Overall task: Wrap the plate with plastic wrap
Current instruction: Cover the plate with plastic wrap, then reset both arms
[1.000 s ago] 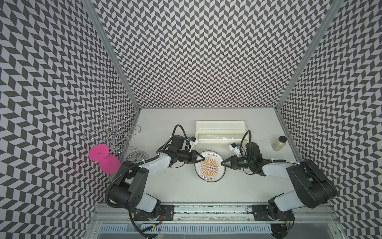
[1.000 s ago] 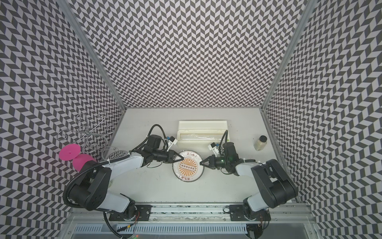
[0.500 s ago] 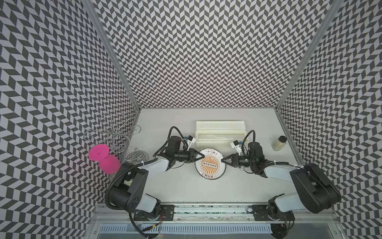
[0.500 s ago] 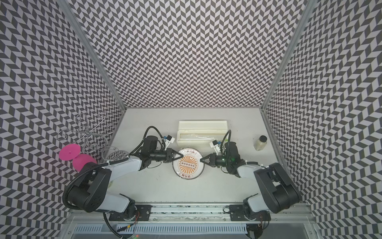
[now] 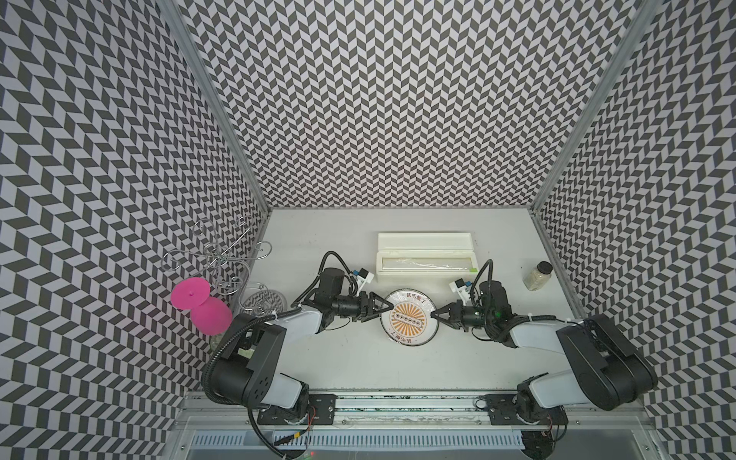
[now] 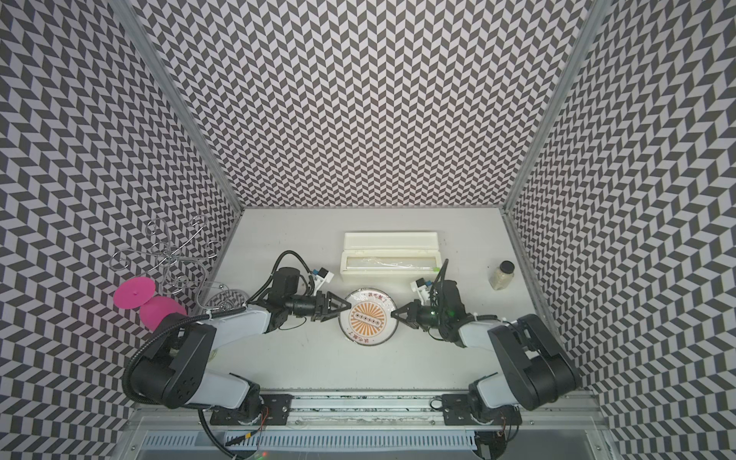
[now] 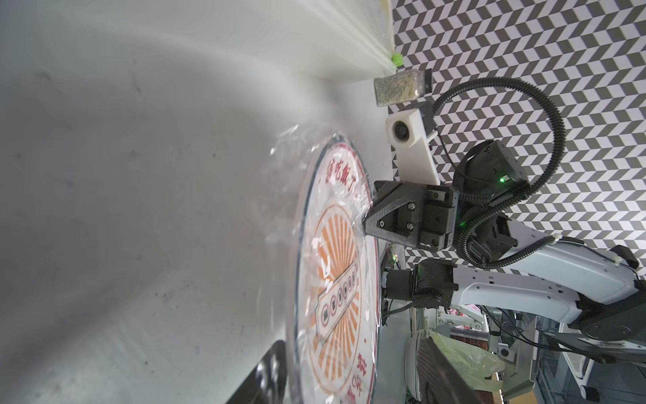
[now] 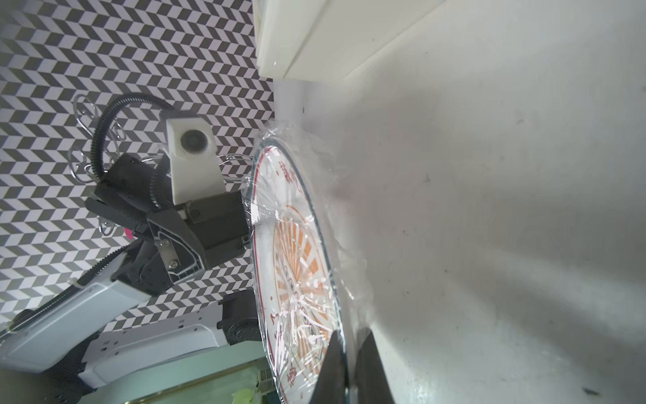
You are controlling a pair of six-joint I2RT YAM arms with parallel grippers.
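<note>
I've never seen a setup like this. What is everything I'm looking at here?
plate: one, white with an orange sunburst, middle of the table
plastic wrap: one sheet, clear, crinkled over the plate
wrap box: one, cream-white, behind the plate
jar: one, clear with pale contents and a dark lid, right side of the table
glass disc: one, clear and patterned, left edge of the table
wire rack: one, silver, by the left wall
pink rounds: two, bright pink, below the rack
table: one, pale grey
left hand: one, black, open at the plate's left rim
right hand: one, black, shut on the plastic wrap at the right rim
</note>
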